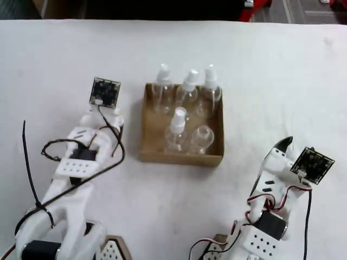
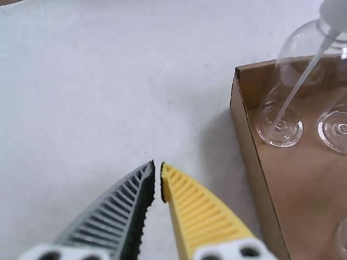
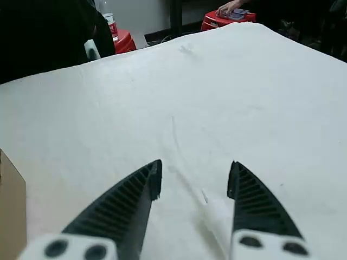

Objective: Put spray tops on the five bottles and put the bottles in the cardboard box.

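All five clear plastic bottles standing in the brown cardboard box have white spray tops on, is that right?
No. Only four clear plastic bottles in the brown cardboard box have white spray tops; the high view shows the bottle nearest the right arm open-necked.

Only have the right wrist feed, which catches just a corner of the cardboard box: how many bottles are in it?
Observer: Five clear plastic bottles stand in the brown cardboard box, three in the far row, two in the near.
Operator: All topped?
Observer: Four wear white spray tops; the near-row bottle closer to the right arm has an open neck.
Operator: And the left arm?
Observer: Beside the box's opposite wall, jaws shut over the white tablecloth.
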You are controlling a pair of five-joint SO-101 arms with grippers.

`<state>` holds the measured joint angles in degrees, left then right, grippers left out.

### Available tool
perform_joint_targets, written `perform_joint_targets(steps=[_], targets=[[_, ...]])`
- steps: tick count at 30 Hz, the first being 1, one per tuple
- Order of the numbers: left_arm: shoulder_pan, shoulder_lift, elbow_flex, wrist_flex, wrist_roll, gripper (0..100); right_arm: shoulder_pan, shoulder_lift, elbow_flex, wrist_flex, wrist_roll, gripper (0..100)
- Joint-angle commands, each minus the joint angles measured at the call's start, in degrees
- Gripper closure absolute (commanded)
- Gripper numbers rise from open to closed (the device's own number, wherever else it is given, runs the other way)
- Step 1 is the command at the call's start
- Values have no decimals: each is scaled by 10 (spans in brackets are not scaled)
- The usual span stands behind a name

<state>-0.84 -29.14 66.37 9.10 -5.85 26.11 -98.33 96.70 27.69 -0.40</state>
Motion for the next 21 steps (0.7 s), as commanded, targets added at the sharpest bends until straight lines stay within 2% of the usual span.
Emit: perform_joint_targets(steps=[1,10,21], targets=[[1,0,-7,-12,-5,976,-2,-3,4,3,-5,825],[1,0,-4,-12,-5,976,25,0,4,2,-6,823],[1,0,-4,-11,-5,976,26,1,4,3,-6,825]])
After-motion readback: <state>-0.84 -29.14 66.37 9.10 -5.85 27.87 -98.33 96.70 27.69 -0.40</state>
